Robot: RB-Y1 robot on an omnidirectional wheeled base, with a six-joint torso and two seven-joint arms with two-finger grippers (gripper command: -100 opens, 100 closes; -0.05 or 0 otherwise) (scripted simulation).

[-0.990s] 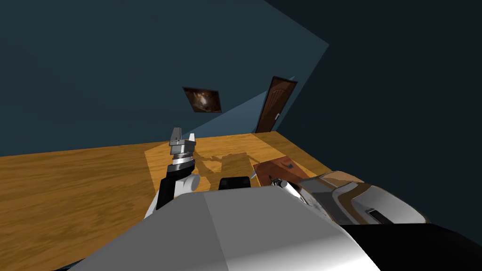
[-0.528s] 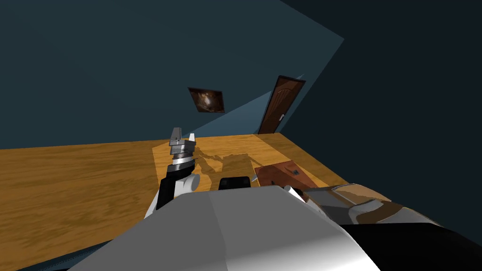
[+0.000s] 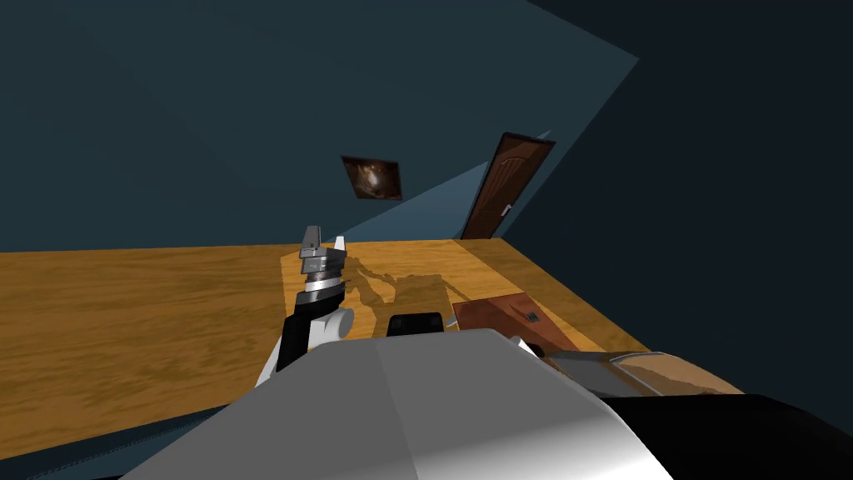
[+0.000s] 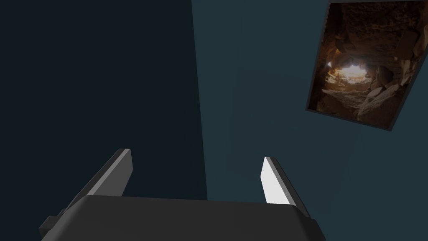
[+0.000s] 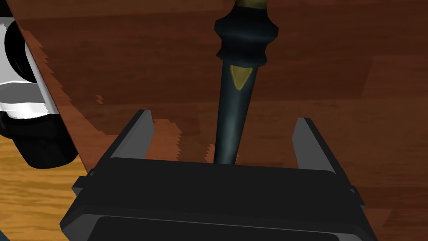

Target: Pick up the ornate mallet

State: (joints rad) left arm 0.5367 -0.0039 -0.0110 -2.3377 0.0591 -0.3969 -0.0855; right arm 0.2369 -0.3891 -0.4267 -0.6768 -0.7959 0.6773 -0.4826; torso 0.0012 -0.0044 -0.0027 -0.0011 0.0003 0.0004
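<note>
Straddling the dark, gold-trimmed handle of the ornate mallet (image 5: pixel 239 79), which lies on a reddish-brown board (image 5: pixel 334 75), our right gripper (image 5: pixel 223 119) stands open, untouching. Gripped at this thin end, the tapered handle may pivot or slip. Our left gripper (image 4: pixel 196 155) is raised, open.

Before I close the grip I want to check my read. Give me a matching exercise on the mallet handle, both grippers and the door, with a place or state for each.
Things:
1. mallet handle
2. left gripper
3. right gripper
4. door

Places or states:
A. open, held up, empty
B. brown, far across the room
C. open, straddling the handle without touching it
D. dark with gold, lying on the reddish-brown surface

Pairs: 1-D, 2-A, 3-C, 4-B
</note>
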